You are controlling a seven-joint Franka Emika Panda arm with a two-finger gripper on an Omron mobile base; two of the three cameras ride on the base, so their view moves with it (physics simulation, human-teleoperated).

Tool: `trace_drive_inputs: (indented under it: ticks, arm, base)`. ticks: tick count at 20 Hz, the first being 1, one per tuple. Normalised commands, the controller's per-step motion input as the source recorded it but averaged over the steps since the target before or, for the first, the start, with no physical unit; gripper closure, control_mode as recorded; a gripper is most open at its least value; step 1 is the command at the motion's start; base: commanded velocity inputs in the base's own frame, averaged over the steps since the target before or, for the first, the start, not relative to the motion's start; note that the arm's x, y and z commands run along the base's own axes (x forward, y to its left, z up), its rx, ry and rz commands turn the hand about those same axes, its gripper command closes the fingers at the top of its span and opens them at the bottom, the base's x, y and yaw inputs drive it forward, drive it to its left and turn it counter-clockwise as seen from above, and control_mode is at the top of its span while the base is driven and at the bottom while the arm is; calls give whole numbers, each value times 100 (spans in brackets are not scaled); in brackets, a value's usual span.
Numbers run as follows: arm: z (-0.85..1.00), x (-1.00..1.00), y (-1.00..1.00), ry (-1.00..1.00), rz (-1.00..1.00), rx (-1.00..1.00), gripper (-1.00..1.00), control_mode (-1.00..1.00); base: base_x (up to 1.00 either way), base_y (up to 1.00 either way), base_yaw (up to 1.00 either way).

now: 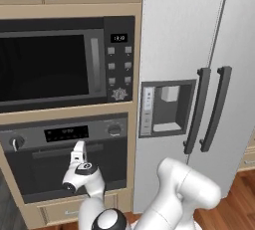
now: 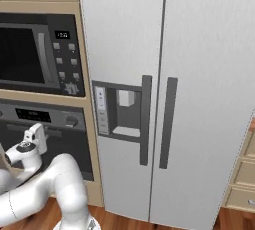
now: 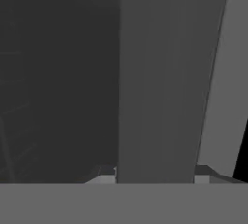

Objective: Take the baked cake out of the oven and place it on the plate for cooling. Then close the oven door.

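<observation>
While oven door [image 1: 74, 167] at lower left of frame stays shut, gripper [image 1: 78, 147] clamps fingers on bar handle [image 3: 160, 77]. Cake, plate unseen. Opening, transfer, closing all outstanding.

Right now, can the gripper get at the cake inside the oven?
Probably not yet. The oven door looks shut, so it blocks the way in. The gripper is up against the door handle, with a finger on either side of the bar, so opening comes first.
</observation>
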Motion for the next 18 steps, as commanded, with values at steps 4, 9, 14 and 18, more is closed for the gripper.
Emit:
trace_drive_inputs:
  ticks: [4,9,14,18]
  arm:
    - [-36,-39,16,9,-1,-2,100,-100]
    - [-27,-49,12,26,-5,-5,100,-100]
    - [-27,-54,8,33,-5,-6,100,-100]
    - [-29,-57,7,30,-4,-5,100,-100]
  base:
    - [0,0,0]
    - [0,0,0]
    - [0,0,0]
    - [0,0,0]
